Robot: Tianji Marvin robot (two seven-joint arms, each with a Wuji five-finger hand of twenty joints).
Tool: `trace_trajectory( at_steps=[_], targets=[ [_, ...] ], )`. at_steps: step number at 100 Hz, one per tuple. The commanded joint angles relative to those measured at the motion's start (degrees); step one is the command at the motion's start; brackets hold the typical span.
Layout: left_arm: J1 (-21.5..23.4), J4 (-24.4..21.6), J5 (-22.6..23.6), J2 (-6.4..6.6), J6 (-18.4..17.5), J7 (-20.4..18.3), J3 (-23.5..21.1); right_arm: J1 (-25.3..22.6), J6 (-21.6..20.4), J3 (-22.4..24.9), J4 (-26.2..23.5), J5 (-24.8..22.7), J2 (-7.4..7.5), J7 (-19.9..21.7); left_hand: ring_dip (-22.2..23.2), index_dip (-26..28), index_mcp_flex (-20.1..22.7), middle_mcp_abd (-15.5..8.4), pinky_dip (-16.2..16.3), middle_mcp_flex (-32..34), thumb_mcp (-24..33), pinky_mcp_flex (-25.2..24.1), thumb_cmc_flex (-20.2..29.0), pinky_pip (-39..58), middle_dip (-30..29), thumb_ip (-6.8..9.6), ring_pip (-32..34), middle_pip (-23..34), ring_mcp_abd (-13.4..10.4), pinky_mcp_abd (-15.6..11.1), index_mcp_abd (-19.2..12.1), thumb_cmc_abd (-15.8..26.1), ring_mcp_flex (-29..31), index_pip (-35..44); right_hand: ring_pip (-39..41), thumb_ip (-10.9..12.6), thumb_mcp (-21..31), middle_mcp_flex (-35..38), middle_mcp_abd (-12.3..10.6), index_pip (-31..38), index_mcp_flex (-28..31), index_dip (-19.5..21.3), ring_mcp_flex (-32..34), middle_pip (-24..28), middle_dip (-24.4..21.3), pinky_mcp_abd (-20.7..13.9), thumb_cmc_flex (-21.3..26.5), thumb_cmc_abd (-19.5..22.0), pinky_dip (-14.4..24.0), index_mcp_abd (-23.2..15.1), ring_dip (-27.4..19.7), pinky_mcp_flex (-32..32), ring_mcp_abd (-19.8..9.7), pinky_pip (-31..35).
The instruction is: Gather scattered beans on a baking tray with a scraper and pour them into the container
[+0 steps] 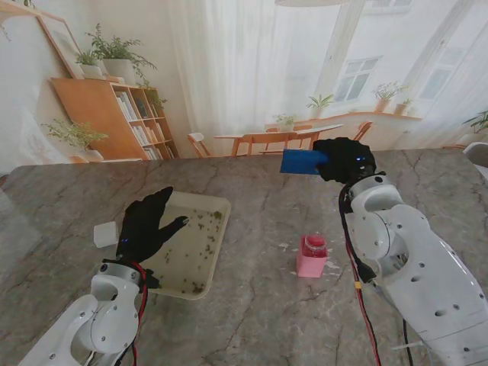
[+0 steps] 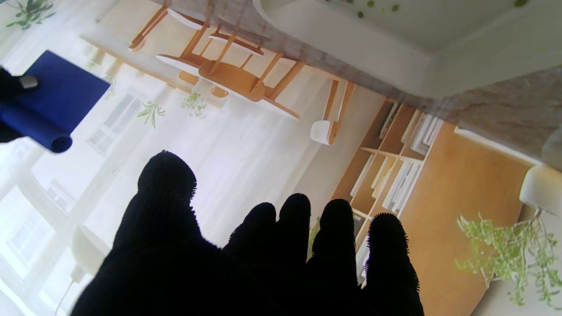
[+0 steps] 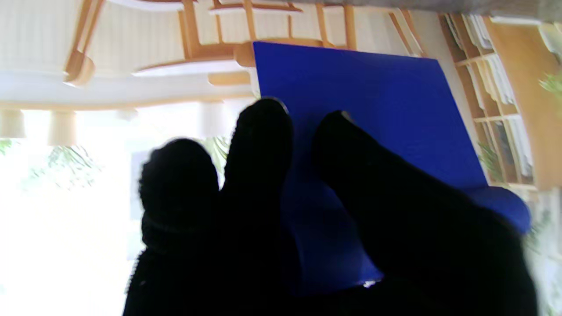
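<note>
Stand view first: the grey marbled stone counter (image 1: 259,229) carries everything, and on its left half lies the cream rectangular baking tray (image 1: 216,204) with small green beans (image 1: 200,223) strewn across its floor, thickest toward the far right corner and along the near edge. To the right of the tray, well apart from it, stands the small pink container (image 1: 312,256) with a red top. A small white block (image 1: 105,234) sits just left of the tray.

The black-gloved left hand (image 1: 145,226) hovers over the tray's left side, fingers spread and holding nothing. The black-gloved right hand (image 1: 345,159) is raised above the far counter, fingers clamped on the flat blue scraper (image 1: 303,162), whose blade points left toward the tray.

Judging by this, gathering has not begun: the scraper is in hand but well away from the beans. Next, it must travel over to the left hand, which takes it above the tray.
</note>
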Motion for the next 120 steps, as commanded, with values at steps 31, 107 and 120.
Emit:
trace_trajectory(
  at_steps=[31,107,120],
  targets=[
    [0.3,-4.9,6.8,-0.04,4.5,2.9,2.6,-3.8,4.5,-5.3,-10.3,2.6,-1.93,-2.5,0.0,0.2,-1.9,0.9,-1.2,-2.5,-0.6,-2.3,2.0,1.3,0.3,-0.71,-0.2,-0.5,1.0,-0.1,3.2,2.5,-2.8,-0.4,3.6,7.3,10.8,5.0,3.8,1.6,8.0,4.6,1.2,-1.1,2.8,0.7,7.6,0.2,1.7,-1.0,1.7,1.6,-3.2,4.9],
    [-8.0,-6.1,16.7,1.48,3.0,0.7,9.7,-0.9,5.8,-18.6,-6.0,4.7,-2.92,-6.1,-0.5,-0.1,-3.7,2.7,-3.0,-4.9,-0.8,-3.1,-1.6,2.3,-0.6,-0.43,0.1,-0.7,2.8,1.5,6.4,-2.9,-5.0,-0.5,3.9,7.7,9.9,5.4,4.1,-0.7,8.7,6.4,1.1,-2.6,3.9,0.6,8.2,0.4,1.4,-0.6,1.6,1.7,-2.9,5.4],
    [-8.6,-5.6,14.9,1.69,0.6,-1.9,10.1,-0.4,6.0,-19.2,-5.4,4.5,-2.98,-6.4,-0.9,0.2,-2.2,2.3,-3.7,-3.7,-0.7,-3.0,-3.8,1.6,-0.8,-0.51,-0.3,-0.7,2.7,1.6,5.9,-3.8,-4.3,0.1,3.8,7.8,9.7,5.3,4.0,-0.8,8.6,6.7,1.1,-2.7,4.0,0.6,8.2,0.6,1.3,-0.6,1.6,1.7,-2.8,5.3]
  ],
)
